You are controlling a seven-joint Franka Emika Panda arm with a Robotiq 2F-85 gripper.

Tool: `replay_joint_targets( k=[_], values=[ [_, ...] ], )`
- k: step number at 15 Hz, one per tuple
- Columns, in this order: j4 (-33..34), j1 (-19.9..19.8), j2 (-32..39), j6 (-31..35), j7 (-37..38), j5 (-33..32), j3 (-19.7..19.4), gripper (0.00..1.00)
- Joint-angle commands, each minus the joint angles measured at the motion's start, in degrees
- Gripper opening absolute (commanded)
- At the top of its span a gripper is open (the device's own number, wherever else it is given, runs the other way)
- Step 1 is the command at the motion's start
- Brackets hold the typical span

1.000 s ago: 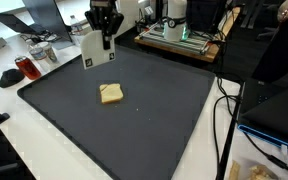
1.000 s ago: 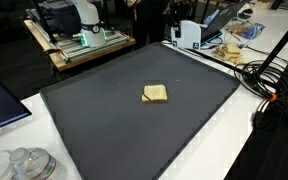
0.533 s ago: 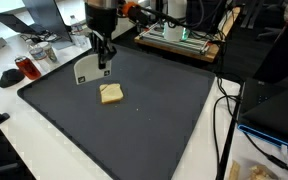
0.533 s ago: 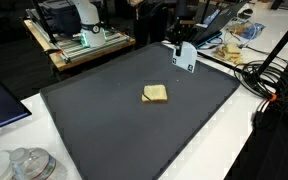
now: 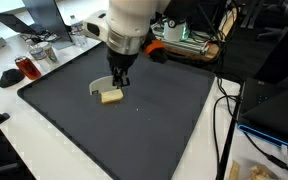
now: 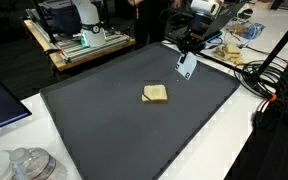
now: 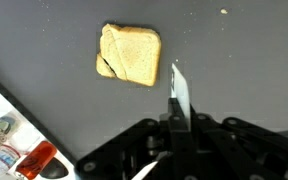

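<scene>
Black gripper point(image 7: 175, 123) clamped on thin white flat blade point(image 7: 180, 88) — likely stiff, light. Tan square toast slice point(image 7: 131, 55) at blade's 11 o'clock: probably light, crumbly — support from beneath.

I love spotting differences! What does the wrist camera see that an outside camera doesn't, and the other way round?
Only the wrist view shows a tiny crumb and the crack in the toast up close. Only an exterior view shows the wooden table. Both show the toast, the spatula in the shut gripper, and the dark mat.
</scene>
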Motion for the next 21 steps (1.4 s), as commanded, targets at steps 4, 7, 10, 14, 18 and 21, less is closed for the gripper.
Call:
replay_joint_targets(
  k=[4,7,10,14,18,21],
  values=[
    [8.4,-0.7,7.4,-2.6,3.9,-4.8,0.5,0.04],
    [11.1,-0.6,9.4,-2.8,4.0,-5.2,0.1,0.04],
    [12.7,1.6,11.4,-3.4,10.9,-8.9,-3.0,0.01],
    [12.8,2.4,13.7,-4.7,19.6,-14.8,-4.6,0.01],
    [9.6,1.7,13.7,-3.9,23.3,-19.6,-3.6,0.01],
    [3.2,0.5,9.9,-0.5,23.7,-22.5,-2.5,0.01]
  ],
)
